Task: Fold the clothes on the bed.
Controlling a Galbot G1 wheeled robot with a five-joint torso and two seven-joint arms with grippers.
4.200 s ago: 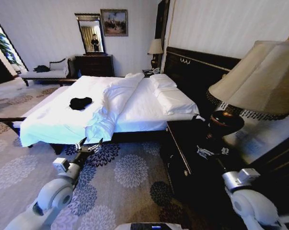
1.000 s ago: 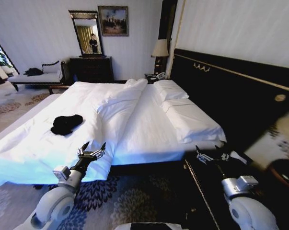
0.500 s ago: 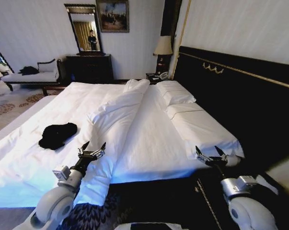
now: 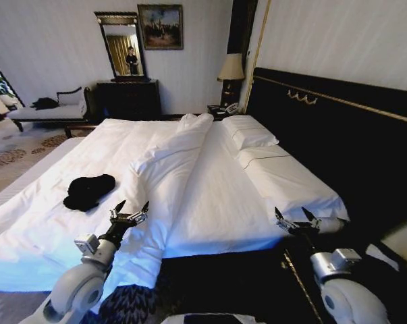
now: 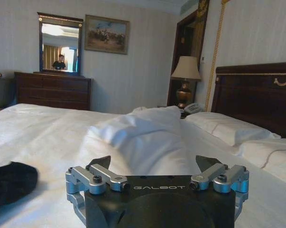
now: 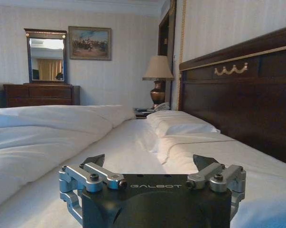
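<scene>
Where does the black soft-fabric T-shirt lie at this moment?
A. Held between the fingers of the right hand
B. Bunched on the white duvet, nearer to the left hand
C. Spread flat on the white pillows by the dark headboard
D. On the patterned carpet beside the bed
B. The black soft-fabric T-shirt lies bunched on the white duvet, apart from the open left hand; the open right hand holds nothing.

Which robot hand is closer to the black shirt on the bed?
The left one. The left gripper hangs open over the bed's near edge, just beside the black T-shirt. The right gripper, also open, is far across the bed, by the pillow corner.
</scene>
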